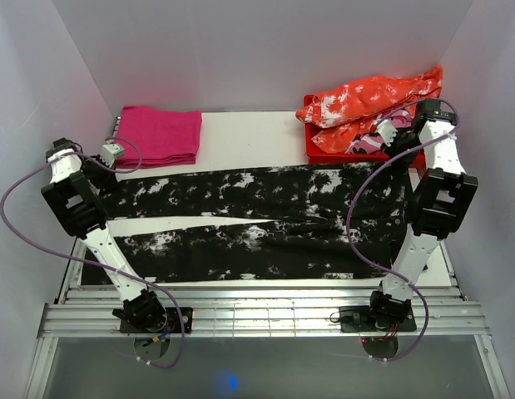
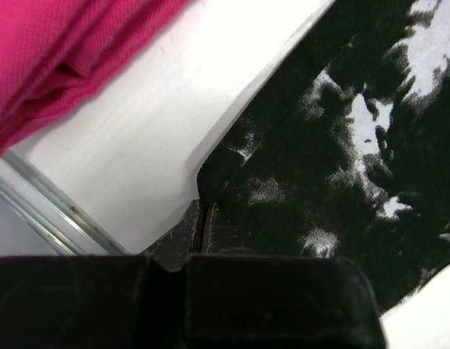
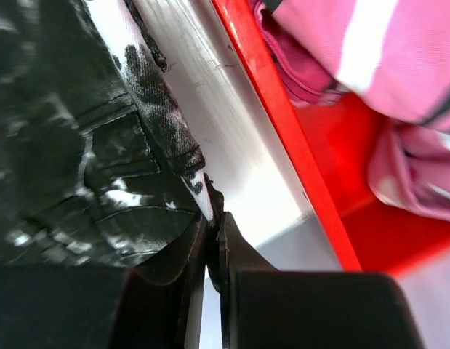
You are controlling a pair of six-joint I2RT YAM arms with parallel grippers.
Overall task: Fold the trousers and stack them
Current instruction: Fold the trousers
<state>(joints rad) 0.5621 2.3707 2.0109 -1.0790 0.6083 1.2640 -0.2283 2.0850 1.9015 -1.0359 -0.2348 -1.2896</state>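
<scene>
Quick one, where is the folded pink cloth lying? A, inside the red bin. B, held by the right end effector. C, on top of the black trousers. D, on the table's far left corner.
D: the folded magenta cloth lies on the white table at the far left, beyond the trousers rather than on them, and across from the red bin.

Trousers [image 1: 257,220] black, white-mottled; folded cloth [image 1: 161,135] magenta

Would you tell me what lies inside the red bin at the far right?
An orange-and-white garment drapes over pink striped cloth in the red bin. Anything beneath them is covered.
</scene>
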